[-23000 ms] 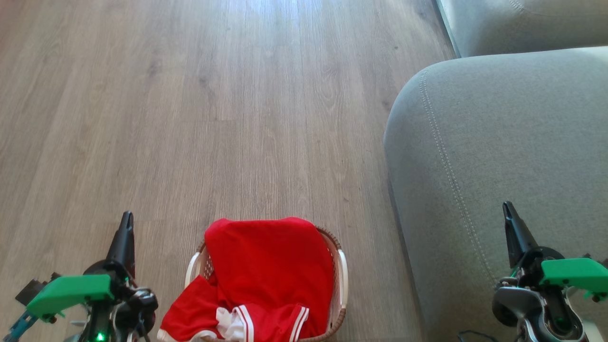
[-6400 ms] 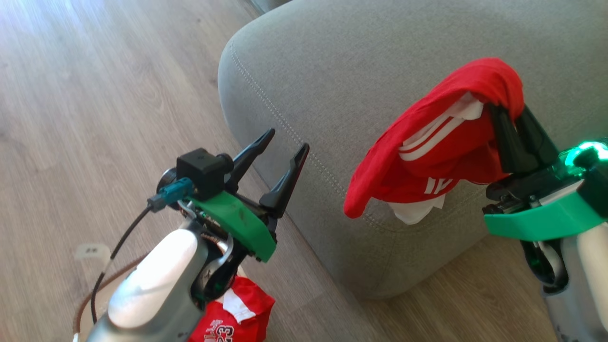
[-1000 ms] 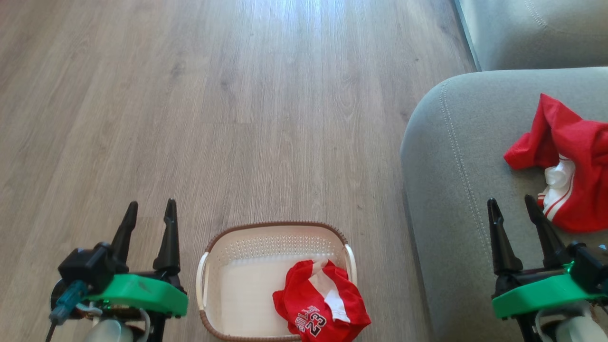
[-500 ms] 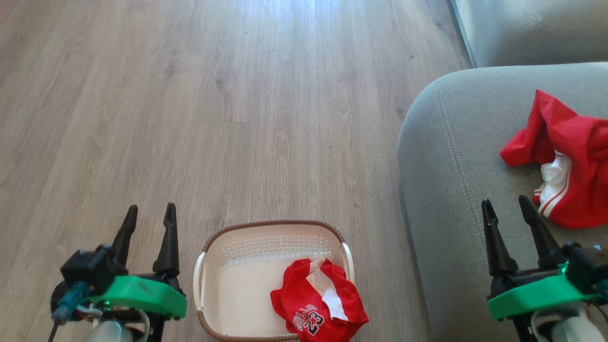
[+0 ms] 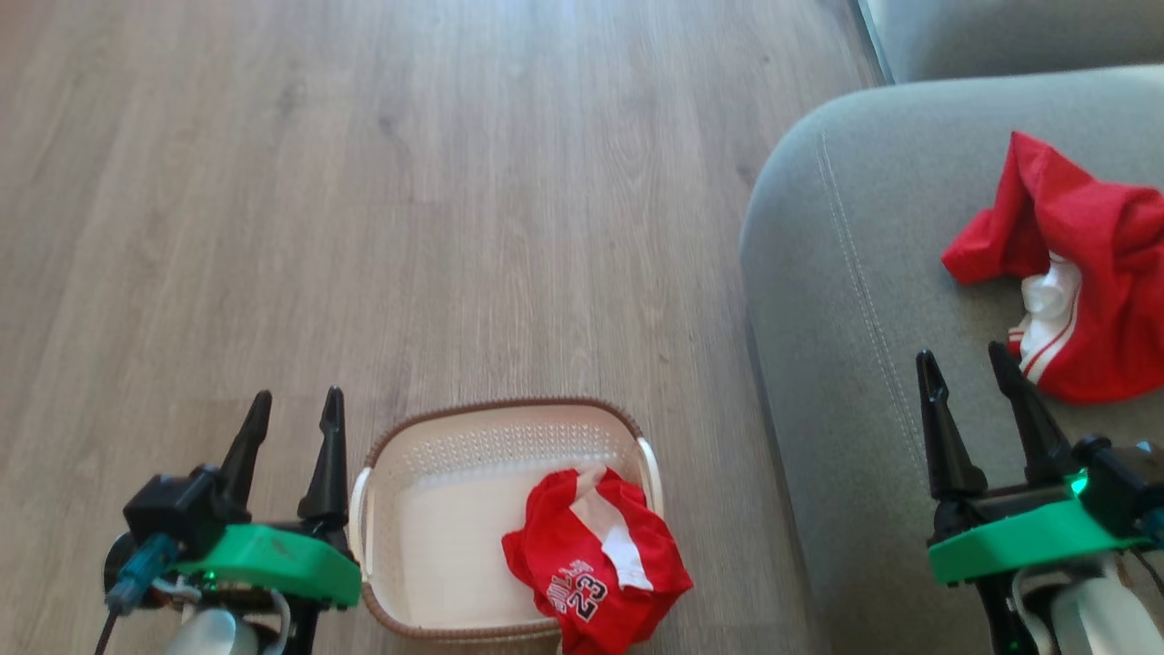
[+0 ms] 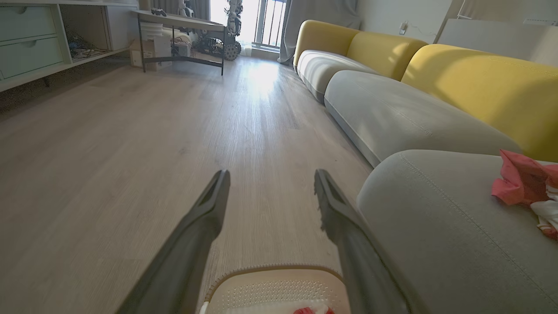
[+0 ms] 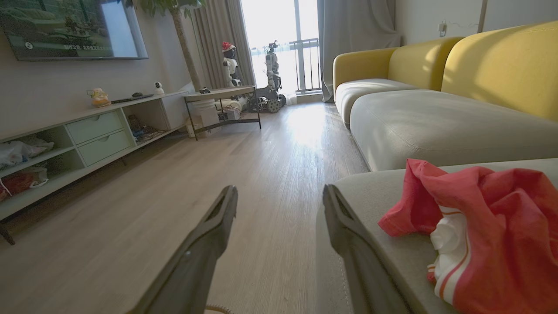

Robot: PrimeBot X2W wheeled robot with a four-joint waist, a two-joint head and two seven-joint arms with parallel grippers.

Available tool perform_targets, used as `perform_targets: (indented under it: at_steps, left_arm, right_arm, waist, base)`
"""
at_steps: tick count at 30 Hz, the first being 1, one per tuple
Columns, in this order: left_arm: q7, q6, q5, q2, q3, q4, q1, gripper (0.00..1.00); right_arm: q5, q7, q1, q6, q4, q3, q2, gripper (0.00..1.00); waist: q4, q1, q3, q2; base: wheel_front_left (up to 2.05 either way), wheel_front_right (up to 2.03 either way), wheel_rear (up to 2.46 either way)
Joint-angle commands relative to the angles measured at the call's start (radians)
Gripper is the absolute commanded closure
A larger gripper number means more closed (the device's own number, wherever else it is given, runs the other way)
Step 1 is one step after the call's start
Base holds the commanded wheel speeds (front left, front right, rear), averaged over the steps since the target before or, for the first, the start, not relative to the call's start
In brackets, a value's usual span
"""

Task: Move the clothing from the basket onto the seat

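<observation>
One red garment printed "23" point(image 5: 596, 564) lies crumpled in the right front corner of the cream basket point(image 5: 455, 537), spilling over its rim. A second piece of red clothing with white stripes point(image 5: 1073, 273) point(image 7: 475, 226) point(image 6: 525, 185) lies bunched on the grey seat point(image 5: 864, 300) point(image 6: 436, 226) point(image 7: 383, 261). Left of the basket, my left gripper point(image 5: 293, 411) point(image 6: 271, 181) stands open and empty. My right gripper point(image 5: 964, 362) point(image 7: 281, 196) is open and empty over the seat's front edge, just left of the garment there.
Wooden floor point(image 5: 409, 200) stretches ahead and to the left. A row of grey cushions with yellow backs point(image 6: 436, 56) runs along the right. A low shelf unit point(image 7: 78, 139) and a small table point(image 7: 222, 102) stand far off at the left.
The whole head view has shifted a little, so the basket and seat sit slightly lower and further left. Both grippers stay open and the clothing lies where it was.
</observation>
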Motion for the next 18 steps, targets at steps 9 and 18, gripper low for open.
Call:
perform_targets:
  at_steps: [9,18]
  left_arm:
    - [-0.010,-0.035,0.009,0.001,0.022,0.029,-0.146,0.00]
    - [0.003,-0.089,0.010,-0.015,-0.019,0.170,-0.271,0.00]
  right_arm:
    - [-0.004,-0.012,-0.111,0.000,-0.060,0.036,-0.024,0.00]
    - [-0.009,-0.012,-0.173,0.000,-0.086,0.032,-0.008,0.00]
  waist:
    - [-0.068,0.0000,0.129,0.0000]
    - [-0.113,0.0000,0.251,0.0000]
  base:
    - [0.00,0.00,0.00]
    - [0.00,0.00,0.00]
